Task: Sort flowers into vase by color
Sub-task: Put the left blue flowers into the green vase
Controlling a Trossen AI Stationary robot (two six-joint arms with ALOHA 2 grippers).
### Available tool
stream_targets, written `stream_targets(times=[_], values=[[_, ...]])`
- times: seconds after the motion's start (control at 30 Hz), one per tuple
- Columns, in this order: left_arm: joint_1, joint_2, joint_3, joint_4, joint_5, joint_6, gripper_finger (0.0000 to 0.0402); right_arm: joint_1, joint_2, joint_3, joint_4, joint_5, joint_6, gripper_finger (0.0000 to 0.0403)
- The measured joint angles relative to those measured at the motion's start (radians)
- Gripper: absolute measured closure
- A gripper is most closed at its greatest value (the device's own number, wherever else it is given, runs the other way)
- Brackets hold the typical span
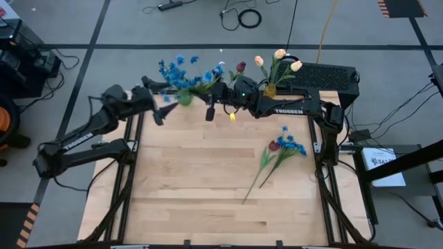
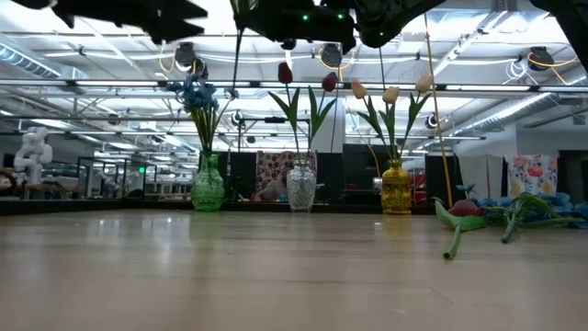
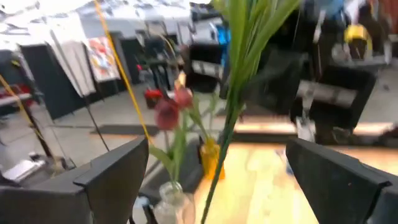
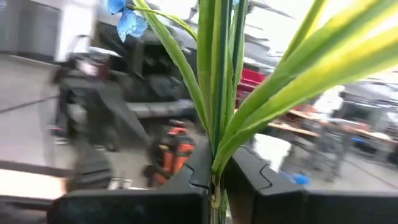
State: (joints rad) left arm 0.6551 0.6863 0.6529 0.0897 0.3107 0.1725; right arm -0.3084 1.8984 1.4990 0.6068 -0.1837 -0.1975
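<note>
Three vases stand along the table's far edge: a green vase [image 2: 208, 184] with blue flowers [image 2: 197, 95], a clear vase [image 2: 301, 186] with red tulips [image 2: 286, 72], and a yellow vase [image 2: 396, 188] with cream tulips [image 2: 391, 93]. My right gripper [image 1: 212, 99] reaches in from the right above them, shut on a blue flower [image 4: 127, 22]. My left gripper [image 1: 156, 101] stands open just left of it, level with it, nothing between its fingers [image 3: 118, 174]. The held stem [image 3: 231, 118] shows beyond them. My right gripper pinches the blue flower's green stem [image 4: 215, 163], where the long leaves branch off, between its two fingers. The fingers come nearly level from the table's right and lie across the stem. The flower is lifted clear, roughly upright, its lower stem [image 2: 236, 55] hanging toward the green vase.
A red tulip [image 1: 275, 145] and a blue flower [image 1: 291, 144] lie together on the right half of the wooden table [image 1: 201, 187], stems pointing toward the near edge. A black device [image 1: 325, 75] sits behind the yellow vase at the far right.
</note>
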Motion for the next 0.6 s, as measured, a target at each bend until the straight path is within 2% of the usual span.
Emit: stream_targets(times=[0.1, 0.27, 0.4, 0.6], values=[[-0.027, 0.06, -0.002, 0.03, 0.0, 0.043, 0.0016, 0.0, 0.0, 0.0, -0.01, -0.06, 0.007, 0.0385], [-0.062, 0.16, -0.002, 0.131, -0.001, 0.051, 0.0016, -0.002, 0.0, 0.0, -0.027, -0.06, 0.036, 0.0385], [-0.07, 0.235, 0.019, 0.14, -0.031, 0.058, 0.0019, -0.004, 0.0, 0.0, -0.037, -0.06, 0.035, 0.0385], [-0.075, 0.3, 0.028, 0.232, -0.039, 0.071, 0.0062, -0.004, 0.0, 0.0, -0.05, -0.059, 0.028, 0.0385]])
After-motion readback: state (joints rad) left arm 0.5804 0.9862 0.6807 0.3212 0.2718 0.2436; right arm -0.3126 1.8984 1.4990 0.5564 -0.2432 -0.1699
